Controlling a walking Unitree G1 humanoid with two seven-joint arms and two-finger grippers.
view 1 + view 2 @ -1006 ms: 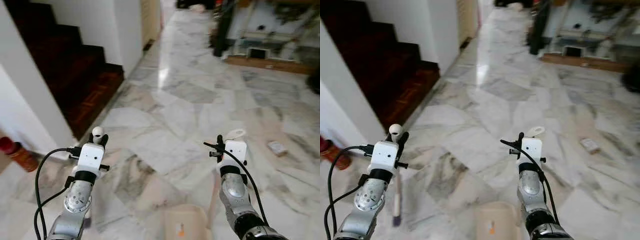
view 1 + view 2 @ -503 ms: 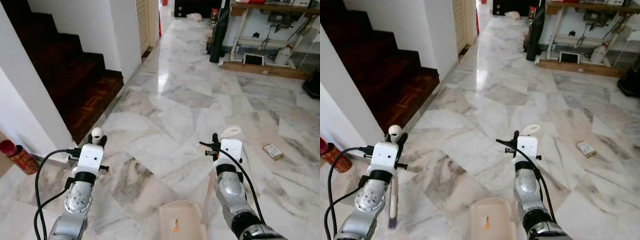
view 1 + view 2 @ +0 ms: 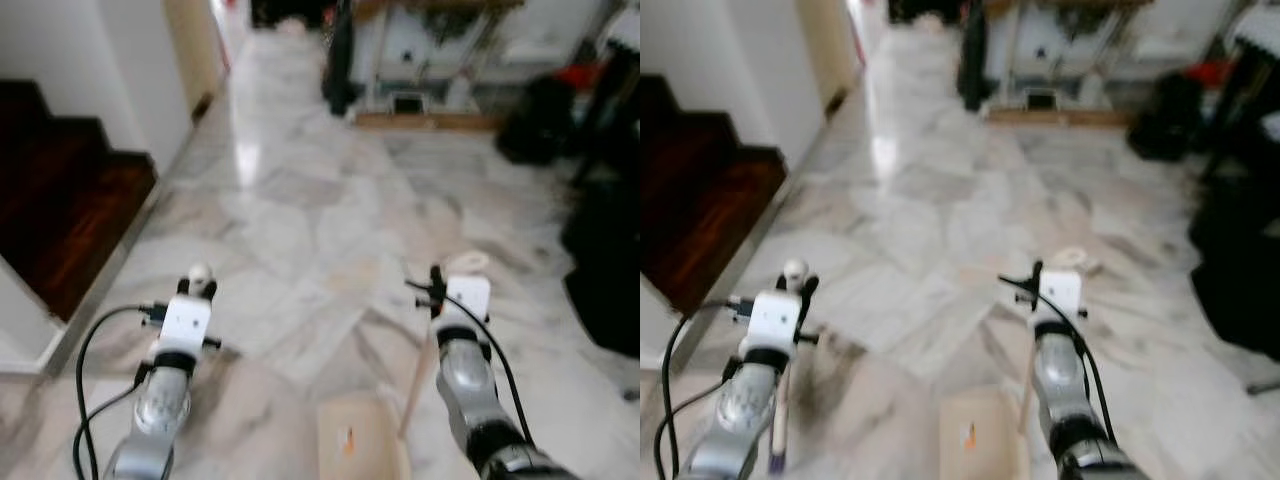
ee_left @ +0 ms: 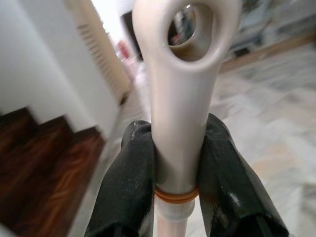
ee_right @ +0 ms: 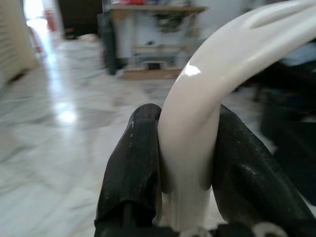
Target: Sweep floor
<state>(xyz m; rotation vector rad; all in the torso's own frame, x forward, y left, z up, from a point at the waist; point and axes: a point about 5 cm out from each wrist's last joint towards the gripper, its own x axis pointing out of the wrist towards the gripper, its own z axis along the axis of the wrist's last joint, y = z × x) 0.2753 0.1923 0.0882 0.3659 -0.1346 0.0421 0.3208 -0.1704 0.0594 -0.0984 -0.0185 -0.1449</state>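
Observation:
My left gripper [image 4: 177,148] is shut on the cream broom handle [image 4: 182,74], just below the hanging hole at its top. That gripper [image 3: 197,283] is low on the left, and the broom stick [image 3: 780,420] runs down beside the arm to the floor. My right gripper [image 5: 185,143] is shut on the curved white dustpan handle [image 5: 222,64]. It is held up at the right [image 3: 450,275], with the thin stick [image 3: 415,390] slanting down to the beige dustpan [image 3: 360,445] on the marble floor [image 3: 300,220].
Dark wooden stairs [image 3: 60,220] and a white wall lie to the left. A bench with clutter [image 3: 440,60] stands at the far end. Large dark objects [image 3: 600,230] stand close on the right. A bright corridor opens ahead between them.
The whole view has swung to the right and blurred: the stairs slid left and dark objects came in at the right. Both grippers keep their hold.

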